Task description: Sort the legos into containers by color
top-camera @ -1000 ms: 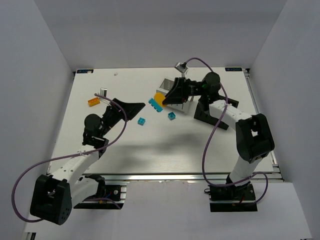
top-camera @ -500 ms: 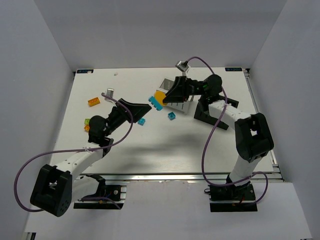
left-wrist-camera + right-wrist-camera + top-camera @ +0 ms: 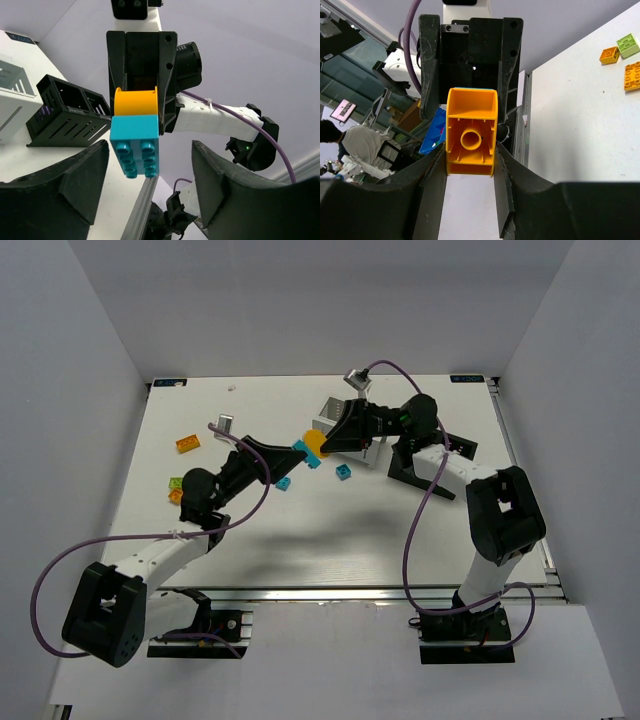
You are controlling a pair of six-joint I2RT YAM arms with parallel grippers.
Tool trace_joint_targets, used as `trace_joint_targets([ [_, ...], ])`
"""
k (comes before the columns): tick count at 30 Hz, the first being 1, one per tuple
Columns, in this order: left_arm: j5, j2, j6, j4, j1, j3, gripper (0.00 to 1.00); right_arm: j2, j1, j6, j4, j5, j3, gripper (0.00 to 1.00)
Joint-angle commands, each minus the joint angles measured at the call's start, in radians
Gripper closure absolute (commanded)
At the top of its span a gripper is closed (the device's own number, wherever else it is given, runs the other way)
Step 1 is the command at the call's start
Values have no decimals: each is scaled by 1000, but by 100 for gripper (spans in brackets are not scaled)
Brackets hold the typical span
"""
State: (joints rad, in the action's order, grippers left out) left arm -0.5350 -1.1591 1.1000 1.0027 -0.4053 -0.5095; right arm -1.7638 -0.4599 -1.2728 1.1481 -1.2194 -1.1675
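Overhead view of a white table (image 3: 250, 550) with two robot arms reaching toward its middle. At the far left lies a flat orange brick (image 3: 186, 443). Nearer the arms, a lime brick (image 3: 176, 483) sits just beside a small orange brick (image 3: 175, 496).

The left gripper (image 3: 292, 452) hangs near the table's centre with its claw spread. One finger stands on each side of a raised cyan brick (image 3: 135, 145), and a gap shows on both sides. A loose cyan brick (image 3: 285, 483) rests on the table beneath that arm, and a second loose cyan brick (image 3: 344, 472) lies a little to its right.

The raised cyan brick is stuck to a rounded orange brick (image 3: 470, 132). The right gripper (image 3: 325, 440) pinches that orange brick firmly by its sides, holding the joined pair in the air.

Behind the right gripper stands the white container (image 3: 328, 412), partly hidden. The black container (image 3: 67, 117) sits to its right, and its contents cannot be made out.
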Motion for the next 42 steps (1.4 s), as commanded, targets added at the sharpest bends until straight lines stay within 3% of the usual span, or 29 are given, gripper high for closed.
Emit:
trace_joint_targets([
  [1, -13, -8, 0, 27, -9, -38, 25, 12, -11, 21, 25, 15, -3, 100],
  [7, -28, -17, 18, 42, -12, -29, 40, 10, -16, 33, 10, 17, -8, 100],
  [10, -33, -19, 27, 51, -12, -21, 62, 12, -17, 42, 1, 12, -9, 100],
  [14, -37, -21, 34, 56, -12, -15, 81, 17, -16, 67, -27, -5, -12, 100],
  [15, -39, -21, 35, 59, -12, -14, 94, 18, -16, 97, -40, -9, -20, 100],
  [16, -39, -19, 35, 62, -12, -11, 100, 18, -14, 113, -54, -17, -23, 100],
  [21, -25, 18, 37, 57, -10, 32, 100, 30, 21, 288, -270, -46, -72, 100],
  [23, -19, 38, 29, 42, -10, 48, 100, 36, 39, 442, -380, -40, -113, 100],
  [26, -8, 76, 12, 10, -10, 74, 100, 40, 81, 746, -699, -6, -204, 100],
  [27, -2, 84, 9, 1, -10, 80, 100, 40, 87, 832, -881, 7, -231, 100],
  [28, 0, 99, 8, -4, -10, 91, 100, 40, 92, 990, -963, 26, -257, 100],
  [34, 32, 156, -37, -105, -9, 101, 100, 38, 109, 1387, -1382, 256, -397, 100],
  [38, 64, 203, -101, -277, -9, 74, 100, 18, 106, 1550, -1461, 554, -442, 100],
  [42, 110, 259, -193, -514, -9, 29, 100, -37, 90, 1645, -1475, 714, -495, 100],
])
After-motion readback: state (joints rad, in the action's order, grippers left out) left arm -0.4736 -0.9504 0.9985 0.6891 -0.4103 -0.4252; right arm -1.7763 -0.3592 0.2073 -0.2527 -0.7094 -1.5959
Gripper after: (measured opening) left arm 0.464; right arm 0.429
